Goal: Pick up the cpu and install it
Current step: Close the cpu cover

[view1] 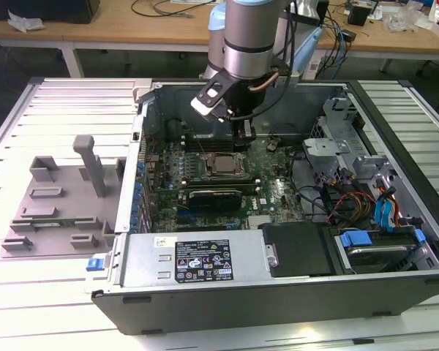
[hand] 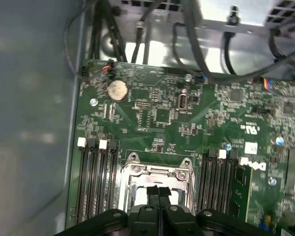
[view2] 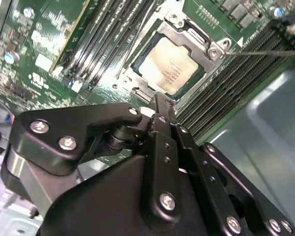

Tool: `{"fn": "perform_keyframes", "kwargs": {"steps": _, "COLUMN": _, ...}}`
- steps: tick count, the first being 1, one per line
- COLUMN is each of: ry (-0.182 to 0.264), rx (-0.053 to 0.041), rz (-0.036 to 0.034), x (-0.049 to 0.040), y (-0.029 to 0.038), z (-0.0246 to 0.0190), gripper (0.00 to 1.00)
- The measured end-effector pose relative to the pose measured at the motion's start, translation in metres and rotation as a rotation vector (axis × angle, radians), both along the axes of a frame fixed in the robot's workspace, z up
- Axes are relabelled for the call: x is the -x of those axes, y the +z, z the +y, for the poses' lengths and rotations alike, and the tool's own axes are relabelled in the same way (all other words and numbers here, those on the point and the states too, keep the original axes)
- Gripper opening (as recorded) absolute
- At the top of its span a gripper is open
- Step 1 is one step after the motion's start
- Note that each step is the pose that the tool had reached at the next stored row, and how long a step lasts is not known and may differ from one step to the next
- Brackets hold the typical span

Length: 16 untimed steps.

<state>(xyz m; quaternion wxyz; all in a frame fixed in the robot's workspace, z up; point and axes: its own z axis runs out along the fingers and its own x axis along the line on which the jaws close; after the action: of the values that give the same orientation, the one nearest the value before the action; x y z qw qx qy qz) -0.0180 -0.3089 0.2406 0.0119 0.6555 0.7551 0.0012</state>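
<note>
Open computer case (view1: pixel 278 300) lies on its side on the slatted table (view1: pixel 58 102); inside it, the green motherboard (view1: pixel 271 197) covers the floor of the main bay; cpu (view1: pixel 223 164) sits flat in the socket frame (view1: pixel 221 155) near the board's middle, silvery top up; in the second wrist view the cpu (view2: pixel 171 66) lies square inside the metal frame (view2: pixel 187 34), not held by anything. Gripper (view1: pixel 243 135) hangs over the board just beside the socket; jaws together, nothing between them; in the first wrist view the fingertips (hand: pixel 153 192) meet over the socket frame (hand: pixel 157 172); cannot tell if they touch it. Memory slots (hand: pixel 96 182) flank the socket on both sides; coin battery (hand: pixel 117 90) further up the board. Case's front compartments: power supply box (view1: pixel 197 256) with label, black cover (view1: pixel 300 248) beside it, drive bay (view1: pixel 380 248) with blue tabs at the exterior view's right; loose cables (view1: pixel 336 201) above the bay. Grey fixture (view1: pixel 58 212) with an upright post stands outside the case, at the exterior view's left.
</note>
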Motion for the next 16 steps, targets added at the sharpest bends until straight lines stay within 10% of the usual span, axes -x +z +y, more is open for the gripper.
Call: {"fn": "perform_keyframes", "kwargs": {"steps": 16, "ry": 0.508, "rx": 0.0046, "rz": 0.0, "x": 0.0001, "y": -0.0069, "z": 0.0, "gripper": 0.11}}
